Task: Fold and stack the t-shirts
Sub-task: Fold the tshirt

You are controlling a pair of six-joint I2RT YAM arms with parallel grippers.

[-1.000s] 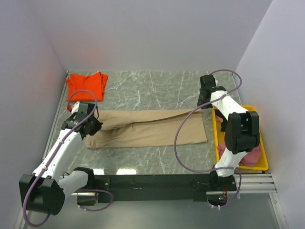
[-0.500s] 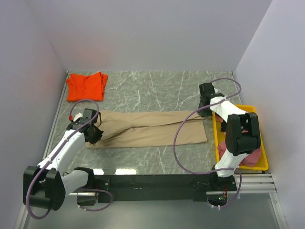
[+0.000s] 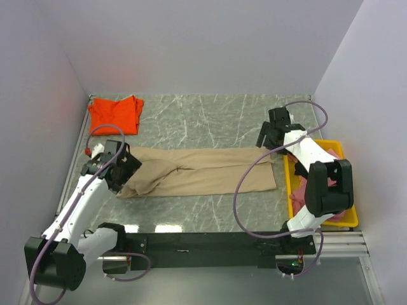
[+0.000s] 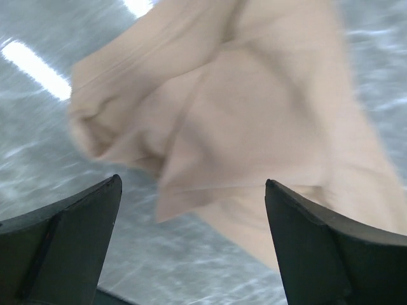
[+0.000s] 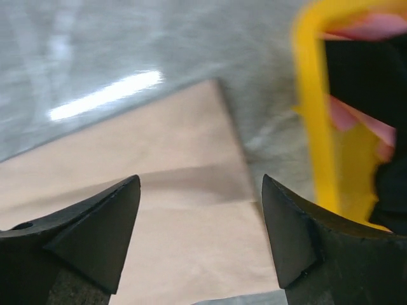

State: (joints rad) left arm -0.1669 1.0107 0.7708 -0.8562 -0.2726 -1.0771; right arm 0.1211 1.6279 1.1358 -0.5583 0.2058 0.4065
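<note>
orange t-shirt [image 3: 114, 114] sits folded in the far-left corner, probably the base of the stack. left gripper [image 4: 191, 190] hangs over the rumpled left end of the tan t-shirt [image 3: 203, 171], jaws wide, nothing pinched. tan shirt lies as a long band across mid-table, likely a lengthwise fold before halving. right gripper [image 5: 200, 190] is over its flat right corner, jaws wide too, empty. yellow tray [image 3: 287, 181] at the right edge holds a pink shirt [image 3: 337, 213], queued.
</note>
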